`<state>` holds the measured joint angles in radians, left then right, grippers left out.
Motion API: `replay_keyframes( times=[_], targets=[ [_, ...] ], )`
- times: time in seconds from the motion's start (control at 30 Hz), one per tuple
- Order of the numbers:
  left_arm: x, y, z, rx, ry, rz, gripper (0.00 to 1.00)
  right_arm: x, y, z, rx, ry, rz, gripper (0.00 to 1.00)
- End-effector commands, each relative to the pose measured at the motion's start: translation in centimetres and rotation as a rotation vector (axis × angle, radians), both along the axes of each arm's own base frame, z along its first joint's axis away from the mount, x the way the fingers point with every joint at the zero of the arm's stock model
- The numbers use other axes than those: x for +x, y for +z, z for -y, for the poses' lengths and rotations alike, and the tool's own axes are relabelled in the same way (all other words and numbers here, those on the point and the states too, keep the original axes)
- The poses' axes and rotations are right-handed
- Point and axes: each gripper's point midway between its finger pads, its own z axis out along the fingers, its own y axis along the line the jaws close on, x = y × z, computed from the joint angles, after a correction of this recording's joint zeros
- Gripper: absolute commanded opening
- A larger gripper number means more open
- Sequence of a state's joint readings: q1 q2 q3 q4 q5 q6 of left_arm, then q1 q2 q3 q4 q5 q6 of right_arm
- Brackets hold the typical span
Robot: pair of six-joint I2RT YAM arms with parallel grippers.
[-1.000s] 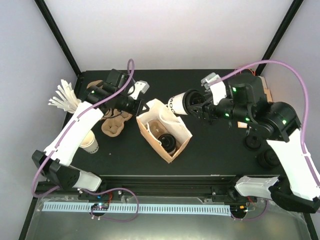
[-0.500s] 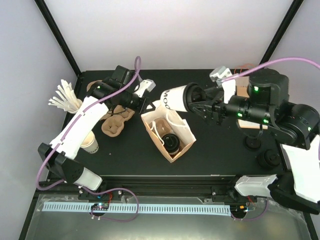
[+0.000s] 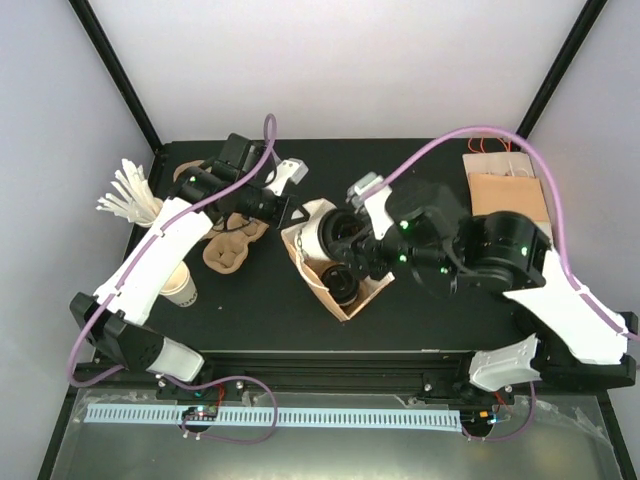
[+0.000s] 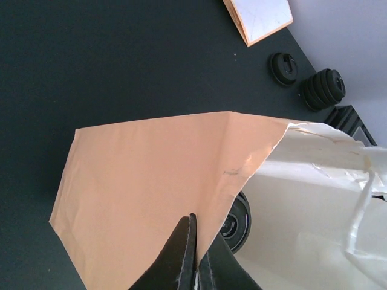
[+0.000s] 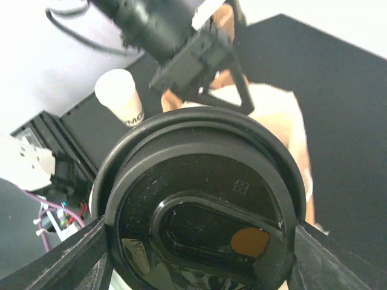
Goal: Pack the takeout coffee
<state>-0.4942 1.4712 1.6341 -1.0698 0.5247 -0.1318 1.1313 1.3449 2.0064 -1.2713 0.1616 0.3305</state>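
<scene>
While tilted over brown paper bag (image 3: 322, 296) mouth: takeout coffee (image 3: 315, 238) grasped in right end effector (image 3: 350, 232) | left end effector (image 4: 195, 226) clenched on bag rim | lidded cup (image 3: 342, 284) inside bag

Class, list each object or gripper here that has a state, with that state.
brown paper bag: open, rim pinched.
takeout coffee: lidded, gripped, tilted over the bag.
cup in bag: lidded, already inside.
left gripper: shut on the bag's rim.
right gripper: shut on the takeout coffee.
</scene>
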Motion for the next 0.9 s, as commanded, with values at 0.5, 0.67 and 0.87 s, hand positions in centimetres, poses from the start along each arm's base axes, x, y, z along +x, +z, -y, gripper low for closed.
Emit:
replay_keyframes(
  times=[0.5, 0.67, 0.87],
  targets=[
    [-4.4, 2.7, 1.5, -0.041, -0.149, 0.403, 0.02, -1.5, -10.8, 1.5, -0.154, -0.231, 0.203, 0.43],
    [-5.8, 3.1, 1.4, -0.100, -0.159, 0.507, 0.03, -1.9, -11.8, 1.0, -0.116, -0.243, 0.320, 0.41],
    [-6.5, 2.7, 1.2, -0.149, -0.141, 0.538, 0.04, -2.4, -13.0, -0.5, -0.150, -0.221, 0.417, 0.41]
  ],
)
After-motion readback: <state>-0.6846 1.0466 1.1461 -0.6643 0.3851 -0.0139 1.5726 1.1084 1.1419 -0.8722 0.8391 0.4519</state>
